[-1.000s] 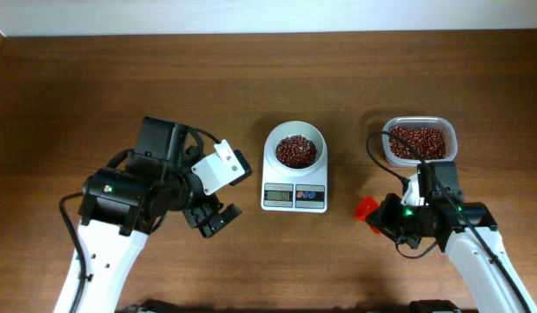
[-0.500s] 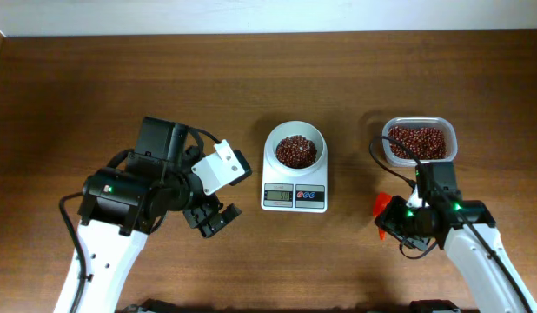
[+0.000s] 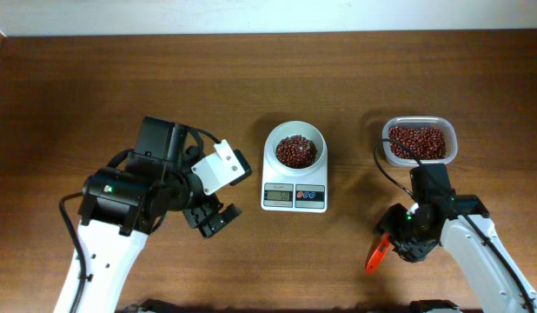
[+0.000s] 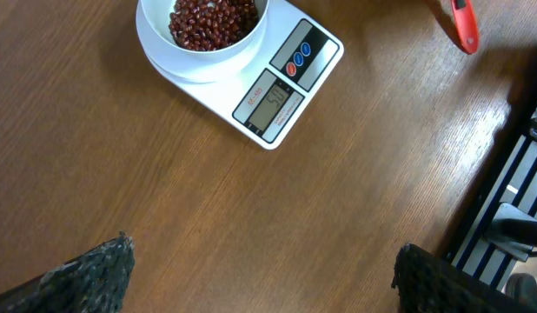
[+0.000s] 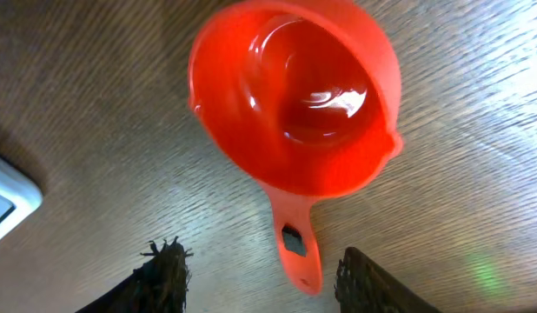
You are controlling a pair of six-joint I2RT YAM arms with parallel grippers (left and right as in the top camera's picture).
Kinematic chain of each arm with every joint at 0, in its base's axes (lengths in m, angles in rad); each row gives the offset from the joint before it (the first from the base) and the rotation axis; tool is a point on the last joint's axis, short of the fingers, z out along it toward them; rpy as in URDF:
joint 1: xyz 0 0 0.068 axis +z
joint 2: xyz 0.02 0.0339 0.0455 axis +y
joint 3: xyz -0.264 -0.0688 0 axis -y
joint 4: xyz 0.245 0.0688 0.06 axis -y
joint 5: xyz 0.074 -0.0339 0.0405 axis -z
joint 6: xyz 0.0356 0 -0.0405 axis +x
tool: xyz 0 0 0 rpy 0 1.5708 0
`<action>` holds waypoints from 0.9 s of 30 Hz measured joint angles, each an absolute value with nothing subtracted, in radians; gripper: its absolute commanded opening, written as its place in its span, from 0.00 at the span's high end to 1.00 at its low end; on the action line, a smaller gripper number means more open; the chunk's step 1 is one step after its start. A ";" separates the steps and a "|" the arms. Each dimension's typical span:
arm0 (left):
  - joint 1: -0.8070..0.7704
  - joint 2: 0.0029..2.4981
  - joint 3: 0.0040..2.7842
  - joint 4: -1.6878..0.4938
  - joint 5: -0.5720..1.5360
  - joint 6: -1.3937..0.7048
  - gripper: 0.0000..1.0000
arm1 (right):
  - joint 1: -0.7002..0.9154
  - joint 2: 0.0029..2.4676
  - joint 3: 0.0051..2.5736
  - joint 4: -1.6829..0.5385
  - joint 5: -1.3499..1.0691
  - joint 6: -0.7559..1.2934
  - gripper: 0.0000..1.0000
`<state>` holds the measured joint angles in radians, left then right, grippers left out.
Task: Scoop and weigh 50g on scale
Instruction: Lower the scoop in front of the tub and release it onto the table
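A: What is seen of the right gripper [image 5: 264,261]?
B: Jaws parted, tips in view; the red scoop [image 5: 295,96] lies ungripped, its handle between them. The left gripper [image 4: 260,269] is spread, empty.
A: What is counted?
B: One scoop; one scale [image 3: 294,197], set mid-table, display seemingly at 50; one bean tub [image 3: 452,139].

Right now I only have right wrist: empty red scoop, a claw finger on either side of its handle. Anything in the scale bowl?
Observer: Yes. The bowl on the scale holds red beans.
Operator: Display?
Observer: Left wrist shows digits on the display. It looks like 50, but it's too small to be sure.
Operator: Left claw?
Observer: The left claw is open, holds nothing, and hangs to the left of the scale.
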<state>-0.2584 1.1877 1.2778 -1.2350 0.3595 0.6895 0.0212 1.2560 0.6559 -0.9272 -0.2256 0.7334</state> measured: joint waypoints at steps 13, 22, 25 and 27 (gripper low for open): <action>-0.258 1.188 1.278 -1.237 0.360 0.690 0.01 | 0.021 1.135 0.932 -0.577 -0.305 0.673 0.01; -0.258 1.188 1.278 -1.238 0.360 0.690 0.01 | 0.021 1.164 0.939 -0.678 -0.375 0.672 0.01; -0.258 1.188 1.278 -1.237 0.360 0.690 0.01 | 0.021 1.164 0.939 -0.650 -0.433 0.548 0.01; -0.258 1.188 1.278 -1.238 0.360 0.690 0.01 | 0.021 1.137 0.939 -0.644 -0.441 0.497 0.01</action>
<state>-0.2584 1.1877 1.2778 -1.2377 0.3595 0.6895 0.0212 1.1370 0.9386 -0.6437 -0.4408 0.4969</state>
